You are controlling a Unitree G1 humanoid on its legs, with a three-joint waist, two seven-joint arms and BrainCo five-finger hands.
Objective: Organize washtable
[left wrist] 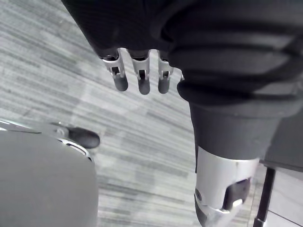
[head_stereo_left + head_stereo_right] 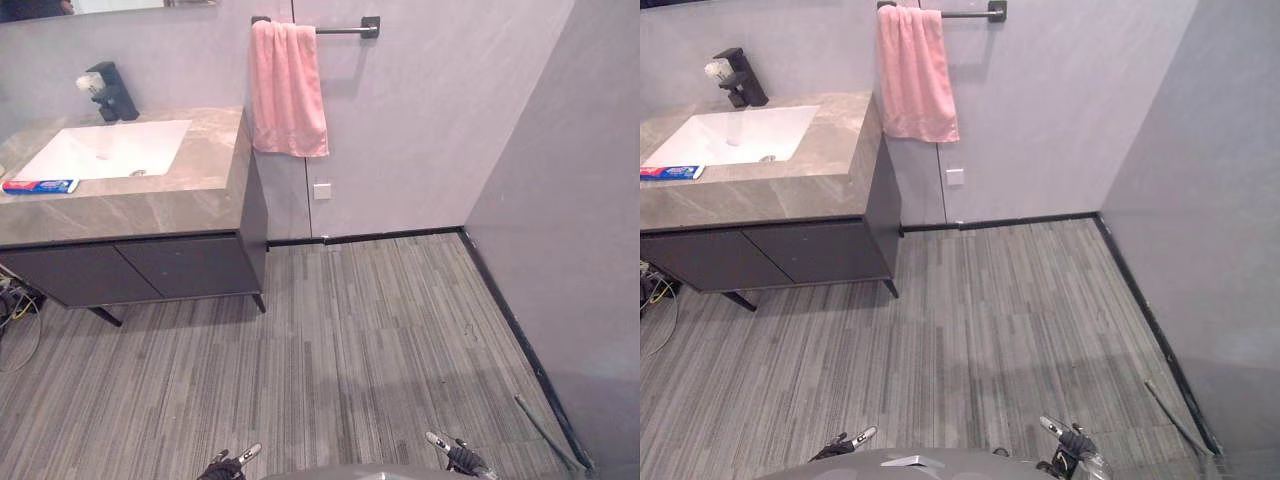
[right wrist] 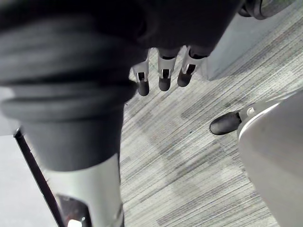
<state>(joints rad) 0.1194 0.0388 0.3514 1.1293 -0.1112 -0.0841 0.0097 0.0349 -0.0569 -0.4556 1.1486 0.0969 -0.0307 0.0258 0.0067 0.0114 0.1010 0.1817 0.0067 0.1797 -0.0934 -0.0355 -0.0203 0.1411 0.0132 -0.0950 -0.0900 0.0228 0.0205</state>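
Toothpaste tube [image 2: 40, 186] lies on the washtable [image 2: 190, 195], by the white sink [image 2: 100, 150]; black faucet [image 2: 108, 92] behind, pink towel [image 2: 288, 90] hanging just beside. Left hand [image 2: 225, 466] and right hand [image 2: 465, 460] hang empty, fingers relaxed, over the striped floor [image 2: 350, 340].

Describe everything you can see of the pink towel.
The pink towel is plain, with no pattern, and looks like soft terry cloth. It hangs doubled over the left end of a dark rail fixed to the grey wall, leaving the rest of the rail bare. It hangs straight and fairly flat, with a few vertical folds. Its lower edge ends a little below the top of the washtable, just beside the back right corner. Whether it touches the counter cannot be told. Nothing else touches it.
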